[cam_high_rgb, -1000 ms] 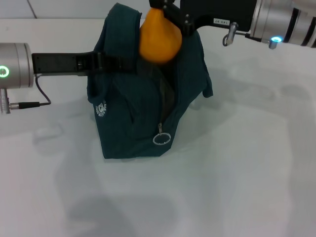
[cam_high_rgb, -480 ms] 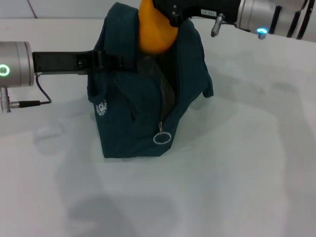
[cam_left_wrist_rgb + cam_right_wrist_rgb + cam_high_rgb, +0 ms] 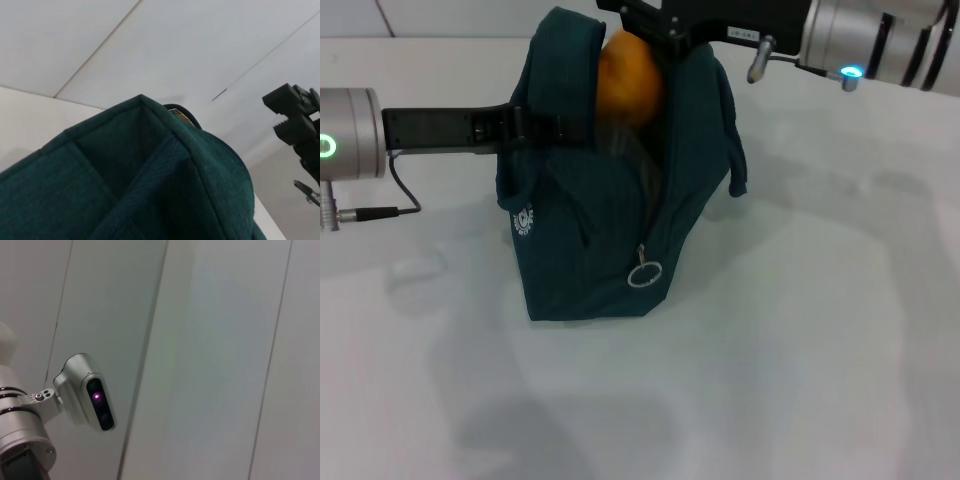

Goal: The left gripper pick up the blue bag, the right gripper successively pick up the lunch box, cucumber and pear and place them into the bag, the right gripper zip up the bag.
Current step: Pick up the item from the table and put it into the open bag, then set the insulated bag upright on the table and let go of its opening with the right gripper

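Releasing the pear (image 3: 628,78) into the blue bag's (image 3: 590,230) mouth, right pincer (image 3: 655,35).

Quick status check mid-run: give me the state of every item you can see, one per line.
Bag: upright on the table, mouth open, unzipped, ring pull hanging low on its front.
Pear: in the bag's mouth, partly sunk between the sides.
Left end effector: at the bag's left upper edge, apparently gripping the fabric.
Right end effector: above the bag's mouth, over the pear's top.
Lunch box, cucumber: not visible.

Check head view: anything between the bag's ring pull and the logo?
Nothing but the blue bag's own fabric between the ring pull and the white logo; shown in head view only.
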Controlling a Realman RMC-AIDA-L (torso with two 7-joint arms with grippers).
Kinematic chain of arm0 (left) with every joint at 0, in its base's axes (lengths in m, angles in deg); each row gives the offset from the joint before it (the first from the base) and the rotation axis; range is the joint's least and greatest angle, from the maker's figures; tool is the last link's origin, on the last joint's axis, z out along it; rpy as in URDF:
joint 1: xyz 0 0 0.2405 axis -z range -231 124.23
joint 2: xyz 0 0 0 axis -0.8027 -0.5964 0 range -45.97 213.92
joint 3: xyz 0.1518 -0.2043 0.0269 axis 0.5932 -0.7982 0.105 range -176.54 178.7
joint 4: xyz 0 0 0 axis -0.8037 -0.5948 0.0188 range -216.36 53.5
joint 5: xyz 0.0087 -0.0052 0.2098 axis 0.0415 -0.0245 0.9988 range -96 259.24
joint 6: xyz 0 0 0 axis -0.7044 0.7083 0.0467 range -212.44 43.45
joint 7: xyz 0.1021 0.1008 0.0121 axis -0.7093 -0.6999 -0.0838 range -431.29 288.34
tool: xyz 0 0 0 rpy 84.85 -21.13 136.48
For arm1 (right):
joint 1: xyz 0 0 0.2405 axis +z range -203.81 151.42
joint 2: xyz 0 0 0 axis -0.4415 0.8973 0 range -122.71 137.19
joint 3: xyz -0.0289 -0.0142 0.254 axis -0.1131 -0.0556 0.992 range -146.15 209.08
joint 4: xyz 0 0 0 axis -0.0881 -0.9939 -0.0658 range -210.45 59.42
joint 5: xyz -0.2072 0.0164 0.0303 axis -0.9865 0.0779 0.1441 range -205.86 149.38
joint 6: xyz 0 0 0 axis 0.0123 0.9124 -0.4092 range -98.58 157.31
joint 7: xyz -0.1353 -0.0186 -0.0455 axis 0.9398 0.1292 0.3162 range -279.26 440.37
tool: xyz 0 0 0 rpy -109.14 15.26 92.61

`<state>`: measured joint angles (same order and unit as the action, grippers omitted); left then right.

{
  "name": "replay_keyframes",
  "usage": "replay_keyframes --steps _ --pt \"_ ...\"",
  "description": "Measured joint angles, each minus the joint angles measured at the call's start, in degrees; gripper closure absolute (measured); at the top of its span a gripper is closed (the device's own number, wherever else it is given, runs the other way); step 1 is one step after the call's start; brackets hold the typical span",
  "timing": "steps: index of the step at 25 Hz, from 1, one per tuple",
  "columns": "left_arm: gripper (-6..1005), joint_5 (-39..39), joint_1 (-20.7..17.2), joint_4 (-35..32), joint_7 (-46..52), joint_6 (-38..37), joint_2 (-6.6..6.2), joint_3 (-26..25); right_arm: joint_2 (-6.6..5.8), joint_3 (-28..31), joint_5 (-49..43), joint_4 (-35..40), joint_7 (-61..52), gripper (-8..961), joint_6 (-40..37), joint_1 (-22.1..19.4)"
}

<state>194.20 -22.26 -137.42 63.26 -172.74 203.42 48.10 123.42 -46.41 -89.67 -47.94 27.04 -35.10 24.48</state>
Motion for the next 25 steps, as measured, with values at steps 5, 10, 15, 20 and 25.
replay_keyframes --steps 5,10,15,20,25 --pt "956 0.0 -0.1 0.0 0.0 0.0 -0.01 -0.1 -0.18 0.4 1.3 5.5 -0.1 688 -0.1 -4.7" --pt "956 0.0 -0.3 0.0 0.0 -0.1 -0.08 -0.2 -1.17 1.3 1.4 13.7 -2.8 497 1.0 -11.7" --pt "956 0.0 -0.6 0.0 0.0 -0.3 -0.09 -0.2 -2.75 5.1 1.1 14.4 -6.4 379 1.0 -17.0" --pt "956 0.0 -0.6 0.0 0.0 -0.3 -0.09 -0.2 -3.38 5.1 -0.3 12.5 -10.3 352 -1.2 -19.1" --pt "956 0.0 -0.4 0.0 0.2 -0.3 -0.07 0.0 -2.36 5.1 -4.7 12.5 -18.2 324 -3.6 -18.9"
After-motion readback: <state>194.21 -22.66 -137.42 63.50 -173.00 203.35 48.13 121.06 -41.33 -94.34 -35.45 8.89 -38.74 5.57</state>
